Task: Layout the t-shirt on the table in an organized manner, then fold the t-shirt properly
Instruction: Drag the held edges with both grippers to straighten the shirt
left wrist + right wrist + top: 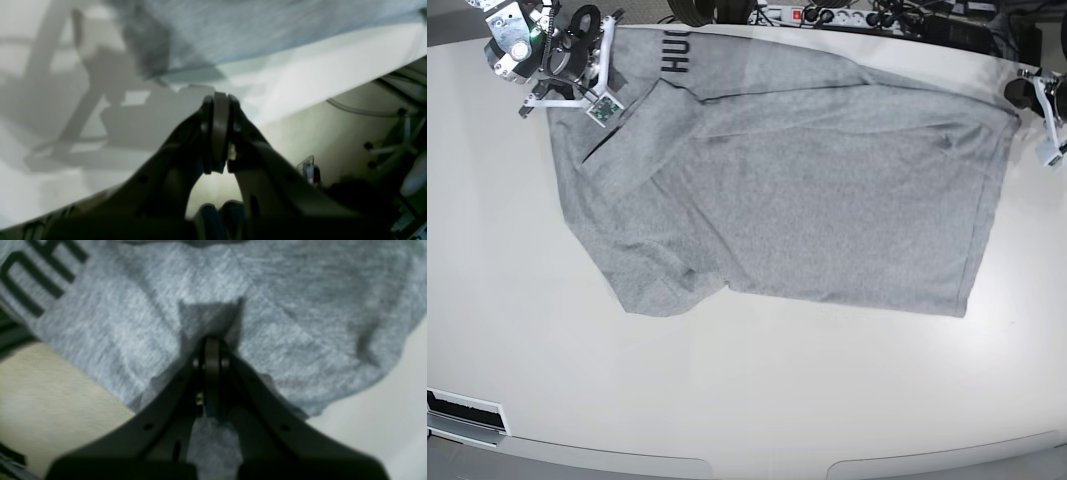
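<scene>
T-shirt work sits on one large glossy white table [747, 400] with rounded edges, and one heather-grey knit short-sleeved t-shirt [827, 200] lies spread across its far half, reaching almost from the left edge to the right edge in the base view. The cloth is mostly flat, with soft wrinkles, a sleeve bunched toward the near left, a folded-over flap at the far left corner, and bold black block lettering [675, 52] showing near the far edge. Two arms are in view. The right gripper [212, 350] is clenched, its jaws pressed together on nothing, above the grey fabric at the far left corner. The left gripper [218, 126] is also clamped tight, jaws meeting, and holds nothing; it hovers over bare white tabletop just beside the shirt's edge at the far right corner.
</scene>
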You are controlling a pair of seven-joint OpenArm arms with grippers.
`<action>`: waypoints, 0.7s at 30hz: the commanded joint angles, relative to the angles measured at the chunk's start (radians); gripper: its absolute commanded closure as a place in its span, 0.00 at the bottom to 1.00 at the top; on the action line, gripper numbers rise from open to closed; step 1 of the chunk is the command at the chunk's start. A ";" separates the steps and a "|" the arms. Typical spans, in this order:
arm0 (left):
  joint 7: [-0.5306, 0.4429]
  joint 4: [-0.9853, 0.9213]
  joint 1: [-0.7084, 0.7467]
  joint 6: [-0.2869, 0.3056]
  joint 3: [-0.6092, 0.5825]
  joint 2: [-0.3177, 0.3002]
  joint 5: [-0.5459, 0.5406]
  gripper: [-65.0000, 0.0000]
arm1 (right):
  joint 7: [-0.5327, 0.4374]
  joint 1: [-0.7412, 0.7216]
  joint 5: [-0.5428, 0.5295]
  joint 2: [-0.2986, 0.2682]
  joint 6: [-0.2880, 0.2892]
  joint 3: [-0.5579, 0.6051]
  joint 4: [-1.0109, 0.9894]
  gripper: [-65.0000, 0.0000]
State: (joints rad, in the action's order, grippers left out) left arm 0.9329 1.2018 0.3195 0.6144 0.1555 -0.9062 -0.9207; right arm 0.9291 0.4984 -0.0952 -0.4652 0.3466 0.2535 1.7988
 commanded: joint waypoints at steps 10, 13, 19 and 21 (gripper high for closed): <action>0.028 0.125 0.049 0.050 0.193 -0.035 -0.274 1.00 | 0.014 0.000 0.018 -0.017 -0.015 -0.006 0.001 1.00; -0.060 0.184 0.048 0.075 0.260 0.008 -0.274 1.00 | 0.013 0.000 0.017 -0.017 -0.015 -0.006 0.001 1.00; -0.142 0.196 0.017 0.031 0.184 0.153 -0.070 1.00 | 0.014 -0.003 0.018 -0.017 -0.032 -0.006 0.001 1.00; -0.195 0.196 0.018 0.014 0.136 0.185 0.034 1.00 | 0.014 -0.014 0.018 -0.017 -0.033 -0.006 0.001 1.00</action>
State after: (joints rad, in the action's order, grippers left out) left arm 0.7570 1.3830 0.3492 0.6296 0.2729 -0.6891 -0.8600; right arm 0.9360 0.4843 -0.0864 -0.4702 0.3210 0.2527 1.7977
